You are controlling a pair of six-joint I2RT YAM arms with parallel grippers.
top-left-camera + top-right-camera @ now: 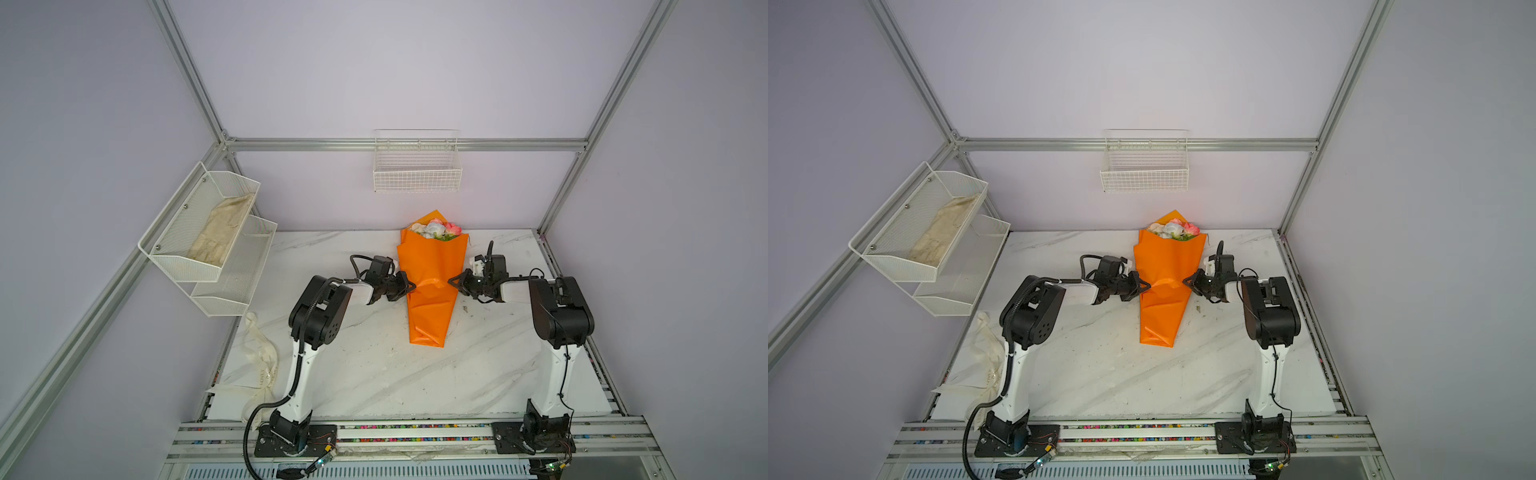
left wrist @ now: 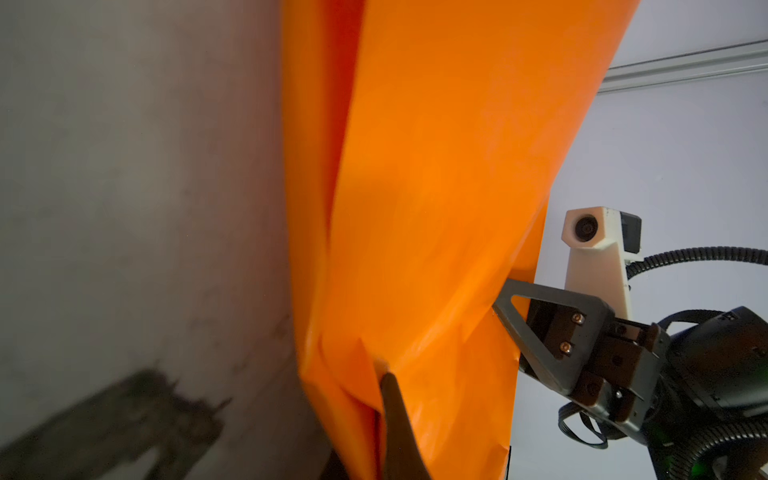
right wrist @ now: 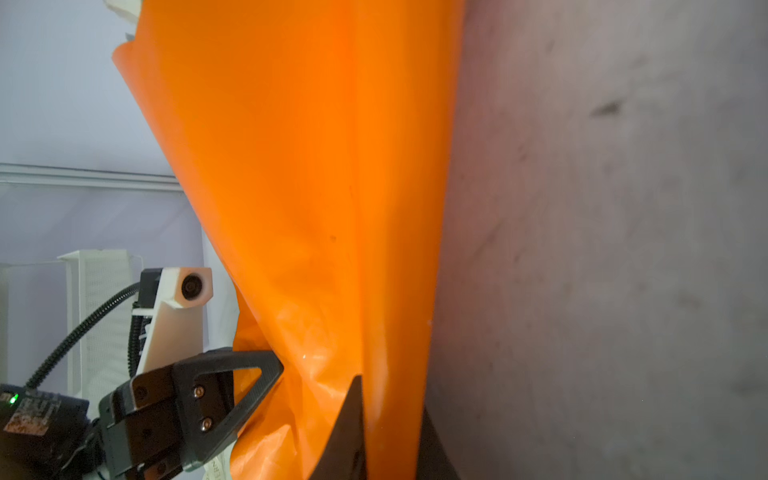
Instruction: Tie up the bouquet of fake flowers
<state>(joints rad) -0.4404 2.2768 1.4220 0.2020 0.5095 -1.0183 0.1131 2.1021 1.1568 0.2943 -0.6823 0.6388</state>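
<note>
The bouquet of fake flowers lies on the marble table, wrapped in an orange paper cone. Cream, white and pink roses show at its far end. My left gripper is shut on a fold at the wrapping's left edge, about halfway along. My right gripper pinches a fold of the right edge opposite it. Between the two grips the paper is creased inward. Each wrist view shows the orange paper and the other arm's gripper. The stems are hidden.
A cream printed ribbon lies loose at the table's left edge, beside the left arm's base. A white mesh shelf on the left wall holds a beige cloth. A wire basket hangs on the back wall.
</note>
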